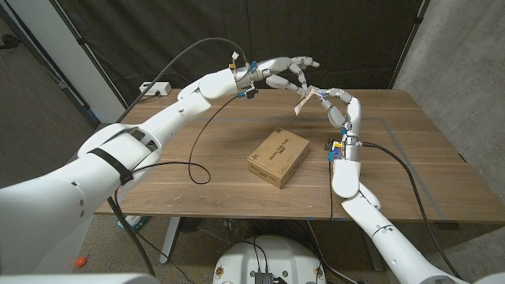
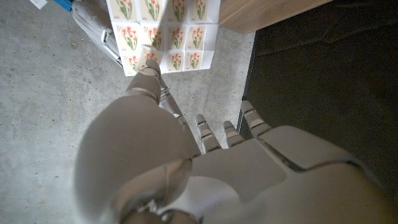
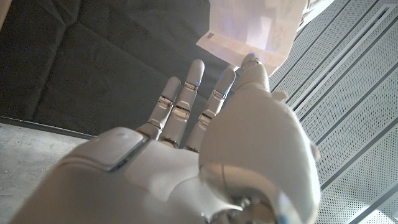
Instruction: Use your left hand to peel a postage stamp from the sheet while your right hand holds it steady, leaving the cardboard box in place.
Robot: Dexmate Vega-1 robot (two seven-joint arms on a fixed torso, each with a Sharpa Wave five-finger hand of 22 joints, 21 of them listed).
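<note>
Two hands are raised above the far half of the wooden table (image 1: 410, 170), meeting at a small stamp sheet (image 1: 305, 100) held in the air. The right hand (image 1: 341, 110) stands upright at about one o'clock from the cardboard box (image 1: 278, 157), pinching the sheet between its thumb and fingertips, the other fingers loosely spread; in the right wrist view the sheet (image 3: 252, 28) shows pale and backlit just past that hand (image 3: 205, 155). The left hand (image 1: 288, 72) reaches in from ten o'clock of the sheet, its fingers bent and apart, only the lowest one's tip at the sheet's upper edge. In the left wrist view the sheet (image 2: 171, 31) shows rows of red flower stamps, and one finger (image 2: 147, 78) of the left hand (image 2: 186, 168) touches its lower edge; whether that hand has a stamp gripped I cannot tell. The box lies flat near the table's middle, printed side up, well apart from both hands, at roughly seven o'clock below the sheet. A white power strip (image 1: 155, 88) sits at the table's far left corner.
</note>
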